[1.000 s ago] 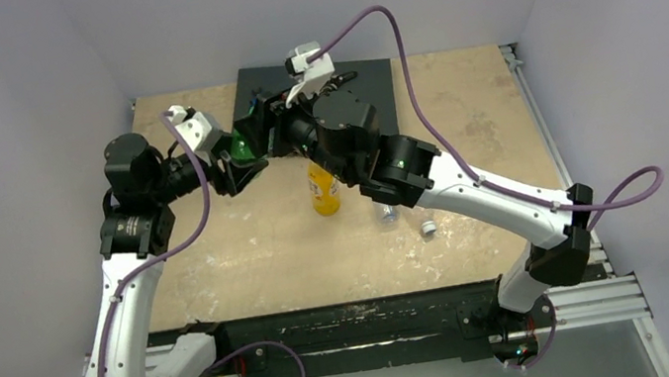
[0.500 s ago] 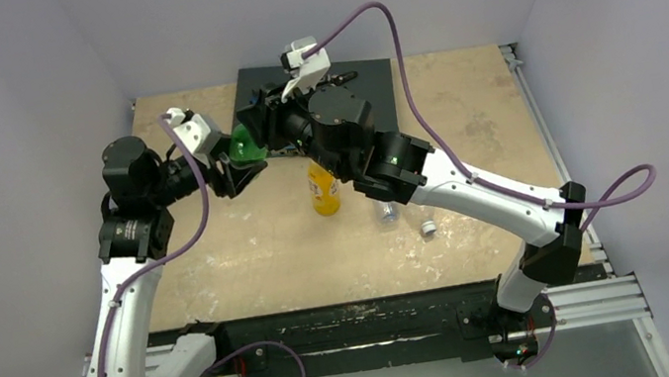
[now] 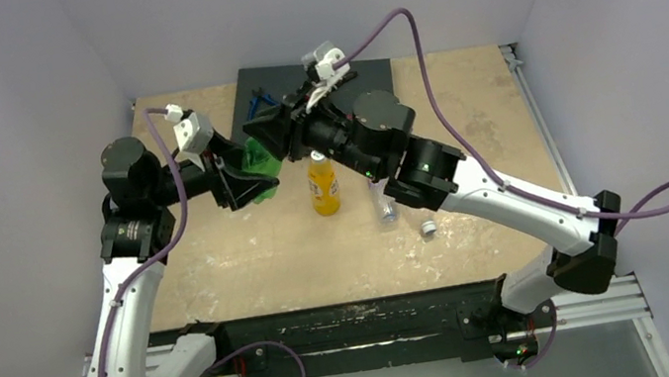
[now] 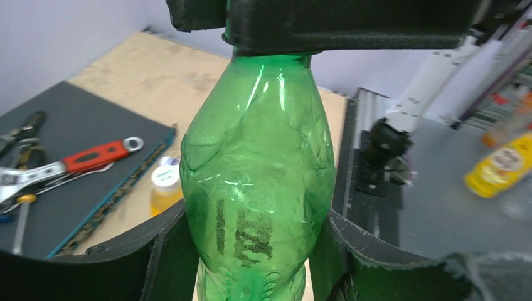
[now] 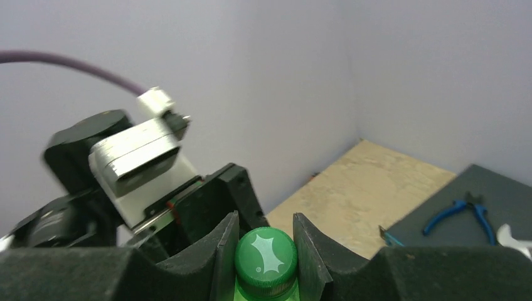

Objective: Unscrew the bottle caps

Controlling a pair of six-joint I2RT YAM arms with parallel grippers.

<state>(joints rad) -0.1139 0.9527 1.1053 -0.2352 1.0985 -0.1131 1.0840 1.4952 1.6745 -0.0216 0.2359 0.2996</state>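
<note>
- Green bottle (image 4: pixel 257 157) hangs above the surface (image 3: pixel 221 255), between my two bent arms.
- My left tool (image 4: pixel 251 257) is closed around the bottle's body.
- My right tool (image 5: pixel 266 244) pinches the dark green cap (image 5: pixel 266 258) from both sides.

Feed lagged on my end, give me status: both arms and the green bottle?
Left fingers shut on green bottle body. Right fingers shut on its green cap, cap not off yet. Orange bottle stands apart, nothing blocking.
</note>
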